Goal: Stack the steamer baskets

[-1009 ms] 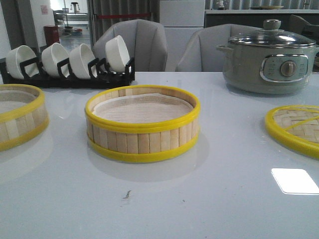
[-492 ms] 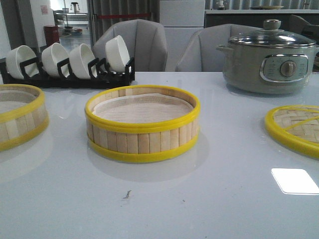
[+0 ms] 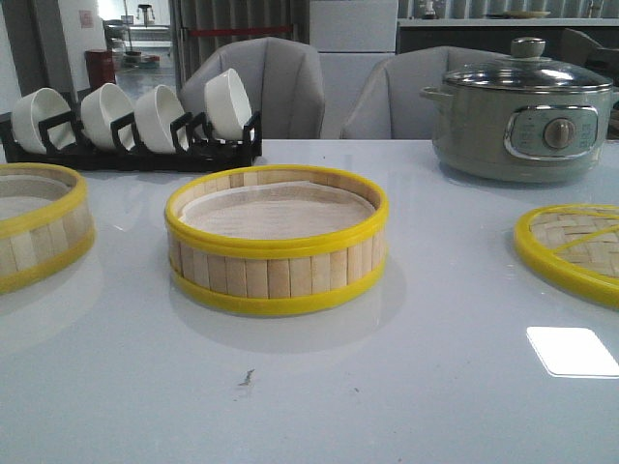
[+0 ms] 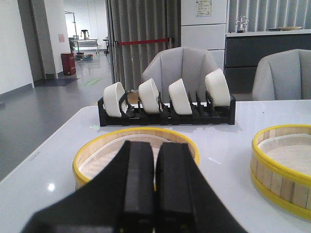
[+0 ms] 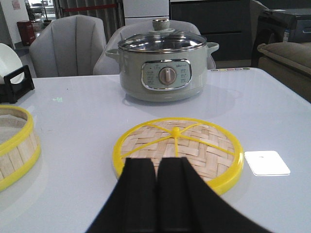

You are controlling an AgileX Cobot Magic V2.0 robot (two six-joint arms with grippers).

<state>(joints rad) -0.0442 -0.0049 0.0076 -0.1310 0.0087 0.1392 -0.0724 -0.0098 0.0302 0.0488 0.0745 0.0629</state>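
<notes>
White table (image 3: 406, 387) (glossy) — grey chairs (image 3: 266, 87) behind

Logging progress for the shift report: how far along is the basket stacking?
Nothing is stacked yet. The centre steamer basket and the left steamer basket sit apart on the table. Nothing is in hand: the left gripper and right gripper have their fingers shut and empty. The whole stacking is left.
</notes>
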